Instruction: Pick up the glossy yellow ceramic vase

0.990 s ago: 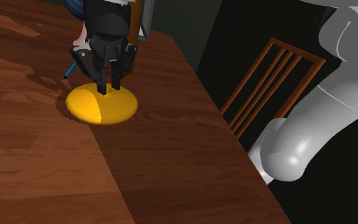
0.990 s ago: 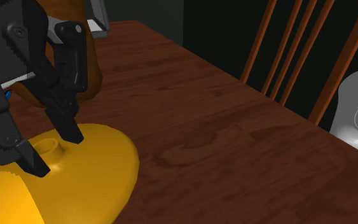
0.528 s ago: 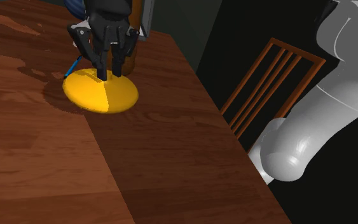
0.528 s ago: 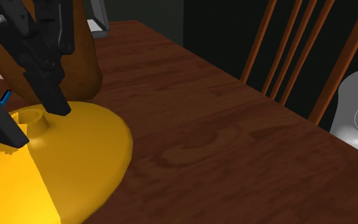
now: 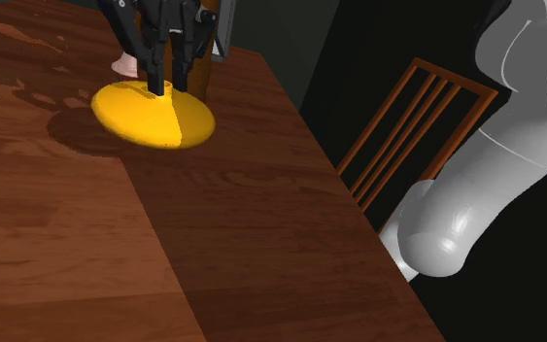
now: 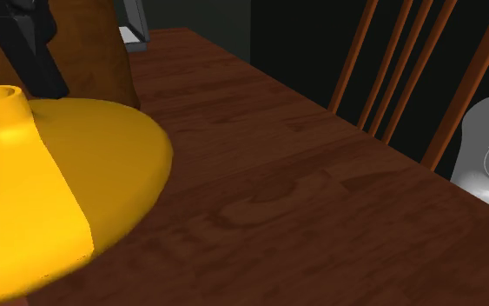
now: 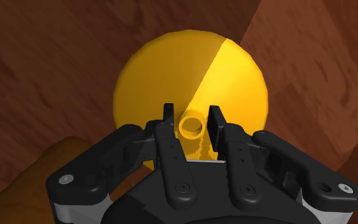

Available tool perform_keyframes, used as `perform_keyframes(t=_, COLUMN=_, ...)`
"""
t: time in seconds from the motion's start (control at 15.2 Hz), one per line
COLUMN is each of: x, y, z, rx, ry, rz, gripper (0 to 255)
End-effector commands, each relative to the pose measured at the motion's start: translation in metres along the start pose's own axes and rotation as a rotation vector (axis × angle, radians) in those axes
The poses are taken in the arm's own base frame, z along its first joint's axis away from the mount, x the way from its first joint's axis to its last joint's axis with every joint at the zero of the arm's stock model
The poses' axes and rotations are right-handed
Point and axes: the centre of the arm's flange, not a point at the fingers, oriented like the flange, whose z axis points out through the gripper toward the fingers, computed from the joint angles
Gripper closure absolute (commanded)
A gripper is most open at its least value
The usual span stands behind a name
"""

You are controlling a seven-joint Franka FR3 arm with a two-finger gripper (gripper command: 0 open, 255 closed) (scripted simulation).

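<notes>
The vase (image 5: 154, 119) is a glossy yellow, wide, flat dome with a short narrow neck (image 6: 4, 104). It hangs a little above the dark wooden table (image 5: 261, 243) and casts a shadow beside itself. My black gripper (image 5: 164, 87) comes down from above, shut on the neck. In the wrist view the two fingers clasp the neck on either side, gripper (image 7: 191, 123), with the yellow body (image 7: 171, 70) spreading out beyond them. In the second exterior view the vase (image 6: 77, 191) sits at the lower left, one black finger (image 6: 41, 65) against the neck.
A brown rounded object (image 6: 95, 52) stands just behind the vase, with a grey upright thing (image 5: 224, 29) beyond it. A wooden chair (image 5: 407, 126) stands off the table's edge at the shoulder view's right. My white arm (image 5: 485, 185) arches over that side.
The gripper has risen with the vase clasped by its neck. The vase has left the table, and its shadow has spread out to the shoulder view's left.
</notes>
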Motion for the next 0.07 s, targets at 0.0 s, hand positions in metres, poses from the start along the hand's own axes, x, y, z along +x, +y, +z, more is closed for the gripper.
perform_keyframes(t=0.0, x=-0.0003, y=-0.0008, z=-0.0033, rx=0.000, ry=0.000, rz=0.000, gripper=255)
